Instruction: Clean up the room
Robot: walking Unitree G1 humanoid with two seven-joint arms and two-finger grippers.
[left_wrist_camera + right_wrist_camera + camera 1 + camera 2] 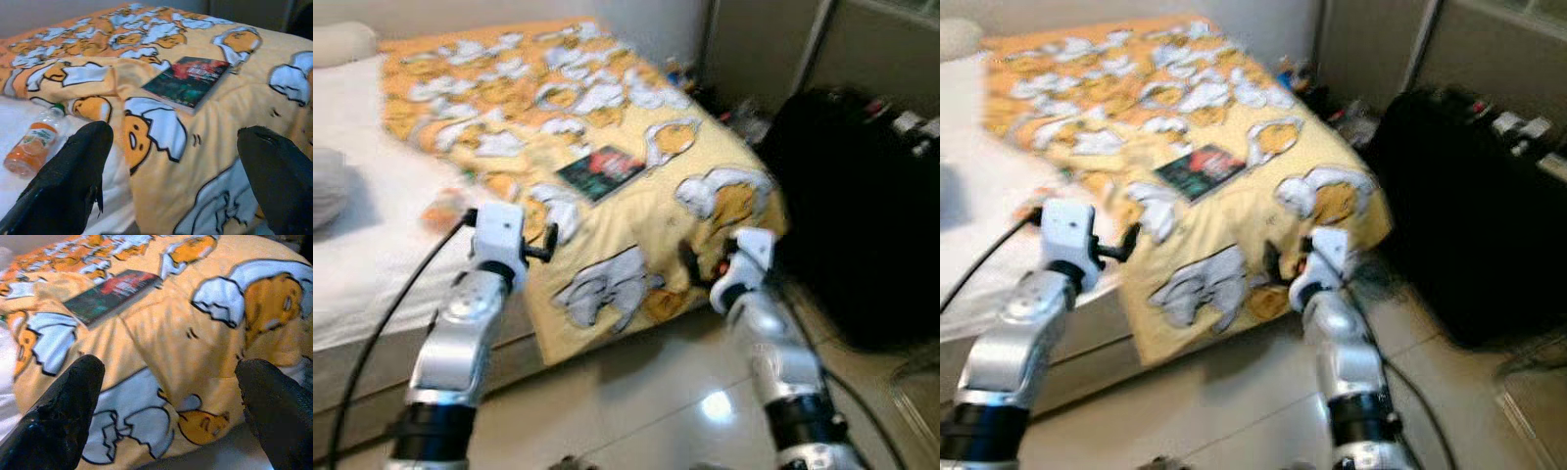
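Note:
A dark book (599,170) with a red and green cover lies flat on the yellow cartoon blanket (636,211) covering the bed. An orange drink bottle (32,147) lies on its side on the white sheet, next to the blanket's edge. My left gripper (178,166) is open and raised near the bed's edge, with the book and bottle ahead of it. My right gripper (171,401) is open too, over the blanket's hanging corner, the book (110,293) farther off. Both hold nothing.
A big black bag or suitcase (857,211) stands right of the bed, with small clutter (744,113) on the floor behind it. A white pillow (342,41) sits at the bed's far left. Glossy tiled floor (656,401) lies below my arms.

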